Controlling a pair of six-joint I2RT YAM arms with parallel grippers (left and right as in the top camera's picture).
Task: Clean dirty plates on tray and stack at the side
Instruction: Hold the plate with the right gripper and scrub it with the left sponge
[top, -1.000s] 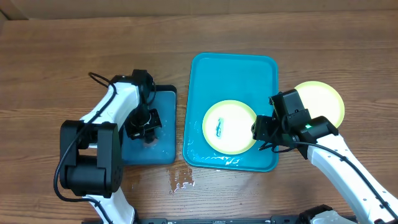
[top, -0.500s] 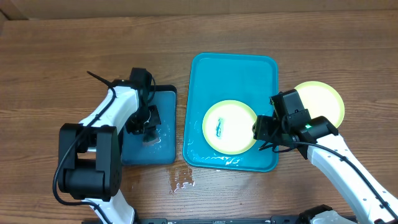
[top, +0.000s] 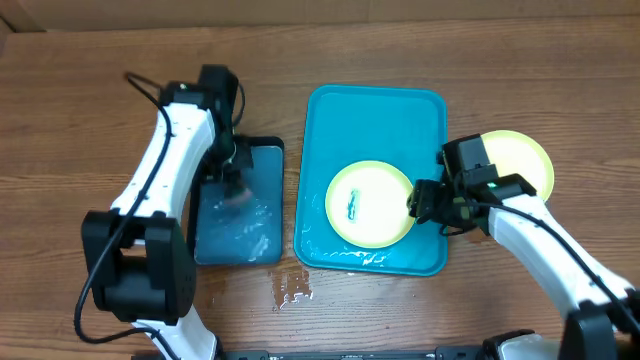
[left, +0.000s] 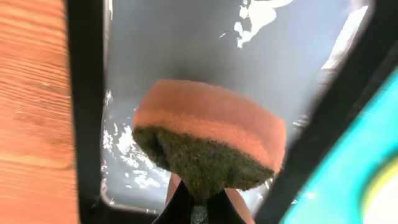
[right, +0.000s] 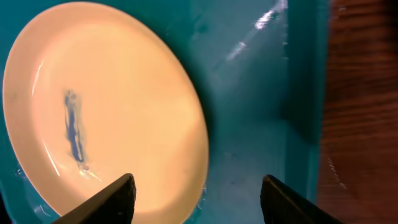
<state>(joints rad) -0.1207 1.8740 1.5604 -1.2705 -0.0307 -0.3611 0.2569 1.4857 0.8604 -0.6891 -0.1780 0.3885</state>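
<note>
**A:** What does the overhead view give that the wrist cameras can't?

**B:** The whole layout. The tray sits mid-counter, with a plate lying flat in its 6 o'clock half. A second plate rests on the bare wood at the tray's 3 o'clock, partly under the right arm. A small black-edged tray, wet and shiny, lies at 9 o'clock, and a puddle at 7 o'clock.

**A:** And the left gripper?

**B:** From above it's only a blur over the small black-edged tray. The left wrist view settles it. It is pinched tight on a sponge, orange with a dark green scouring face towards the camera, above the wet grey mat. A strip of teal and lime shows at 4 o'clock in that view.

**A:** The right side?

**B:** Overhead, the right gripper is at the plate's 3 o'clock edge. The right wrist view shows its fingers spread wide, one over the plate and the other over the tray floor, with the rim between them. I can't tell whether either touches.

**A:** How does the plate look?

**B:** From above it has a lime rim and a white centre, and up close it looks creamy. A dark blue-green smear runs as a short streak at 9 o'clock of its centre. There are wet glints on the surface.
</note>
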